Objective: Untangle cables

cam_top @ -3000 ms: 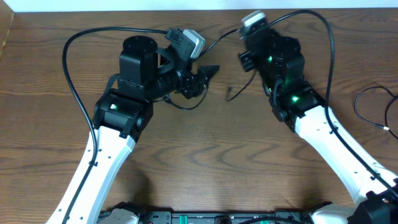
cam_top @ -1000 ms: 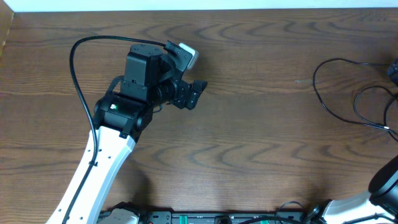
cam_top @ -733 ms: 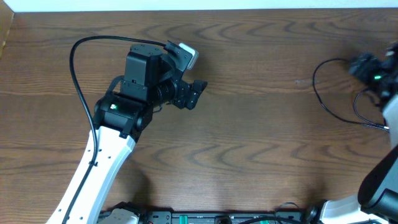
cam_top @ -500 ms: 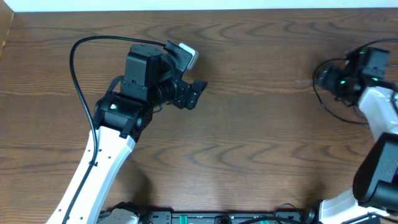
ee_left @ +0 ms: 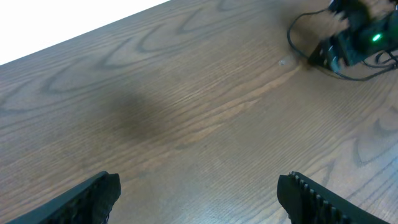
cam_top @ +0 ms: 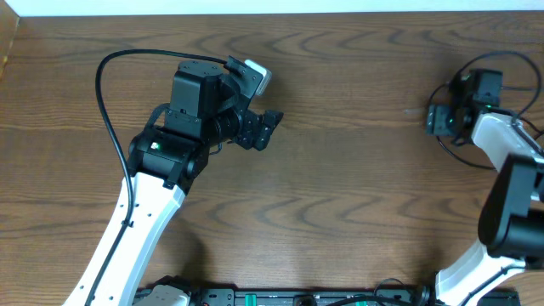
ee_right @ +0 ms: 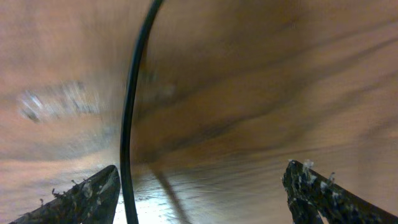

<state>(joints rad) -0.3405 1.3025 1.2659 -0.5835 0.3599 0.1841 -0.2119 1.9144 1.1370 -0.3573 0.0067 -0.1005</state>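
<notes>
A thin black cable (cam_top: 459, 155) lies in loops on the wooden table at the far right. My right gripper (cam_top: 434, 119) sits low over the loop's left edge. In the right wrist view the cable (ee_right: 127, 124) runs up between my spread fingers, close to the left finger (ee_right: 87, 196), and the right gripper (ee_right: 205, 196) is open and not closed on it. My left gripper (cam_top: 269, 127) hangs open over bare wood left of centre. In the left wrist view the left gripper (ee_left: 199, 199) holds nothing, and the cable loop (ee_left: 292, 37) shows far off.
The left arm's thick black lead (cam_top: 106, 110) arcs over the table's left side. The table's back edge meets a white wall (cam_top: 255, 7). Bare wood (cam_top: 357, 170) stretches between the two grippers.
The right arm swung in from the right edge and moved left onto the cable loop. The left arm has stayed still over the last second.
</notes>
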